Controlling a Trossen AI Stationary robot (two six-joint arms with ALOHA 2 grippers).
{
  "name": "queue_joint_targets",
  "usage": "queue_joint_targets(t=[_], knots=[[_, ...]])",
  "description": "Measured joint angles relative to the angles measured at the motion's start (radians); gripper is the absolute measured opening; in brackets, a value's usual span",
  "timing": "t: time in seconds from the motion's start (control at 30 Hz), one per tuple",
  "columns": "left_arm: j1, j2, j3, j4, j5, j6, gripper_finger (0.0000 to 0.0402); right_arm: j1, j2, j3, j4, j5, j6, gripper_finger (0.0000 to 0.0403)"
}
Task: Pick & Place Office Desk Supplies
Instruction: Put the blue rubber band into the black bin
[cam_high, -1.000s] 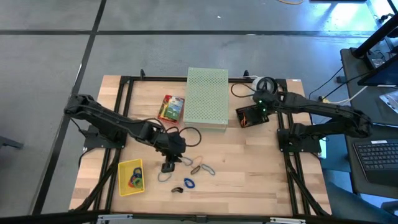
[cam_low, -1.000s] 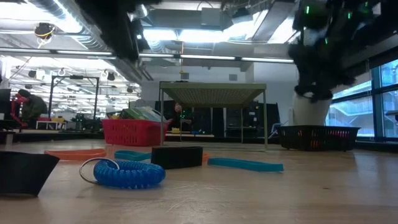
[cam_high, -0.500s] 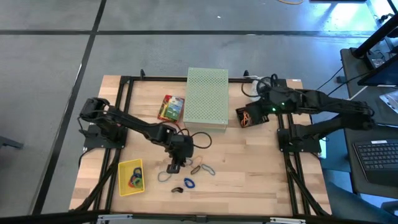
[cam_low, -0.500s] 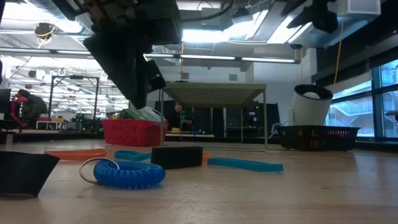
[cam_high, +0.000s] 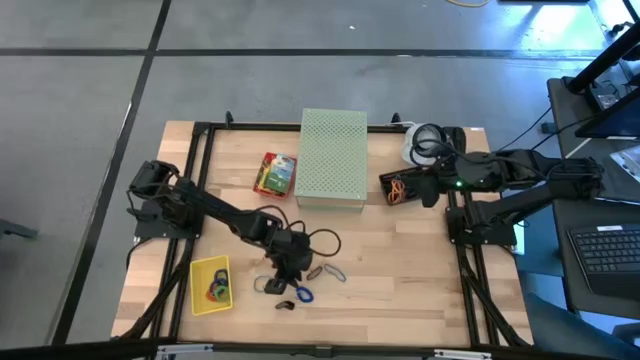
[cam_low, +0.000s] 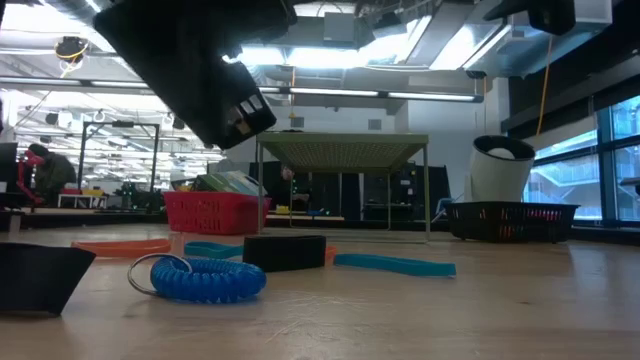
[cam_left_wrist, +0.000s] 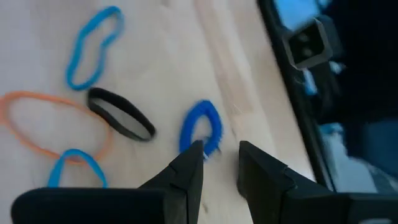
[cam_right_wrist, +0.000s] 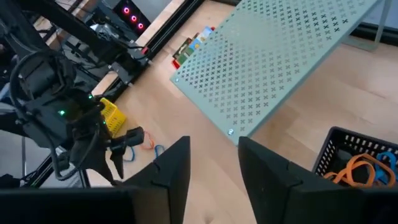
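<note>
Bare tabletop (cam_high: 400, 270) lies open at front right. The pale green perforated box (cam_high: 333, 157) blocks the rear centre; the yellow bin (cam_high: 211, 284) and scattered rubber bands (cam_high: 330, 271) crowd the front left.

Grey floor (cam_high: 80, 90), ceiling lights (cam_low: 330, 95)

blue coiled loop (cam_left_wrist: 202, 127), black band (cam_left_wrist: 120, 113), orange band (cam_left_wrist: 43, 124), perhaps pale-green perforated box (cam_high: 332, 158)

Bright, even overhead light; ceiling strips (cam_low: 330, 95) glare in low view; left wrist view motion-blurred; worktop (cam_high: 400, 270) shadows soft.
</note>
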Motion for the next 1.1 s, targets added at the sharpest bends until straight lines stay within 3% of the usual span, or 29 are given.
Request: queue_joint_targets(t=[0.13, 0.27, 0.67, 1.1], knots=[[-0.009, 0.007, 0.0, -0.013, -0.145, -0.102, 0.0104, 0.034, 0.0, 0.0, -0.003, 0.001, 0.002, 0.013], [-0.004, 0.01, -0.001, -0.128, -0.276, -0.127, 0.0123, 0.065, 0.001, 0.0, -0.003, 0.033, 0.025, 0.0126], [0.0, 0.092, 0.0, -0.169, -0.292, -0.09, 0.0172, 0.126, 0.001, 0.0, -0.003, 0.054, 0.053, 0.0118], [-0.021, 0.136, 0.004, -0.167, -0.384, 0.023, 0.017, 0.162, 0.001, 0.0, -0.003, 0.072, 0.079, 0.0118]])
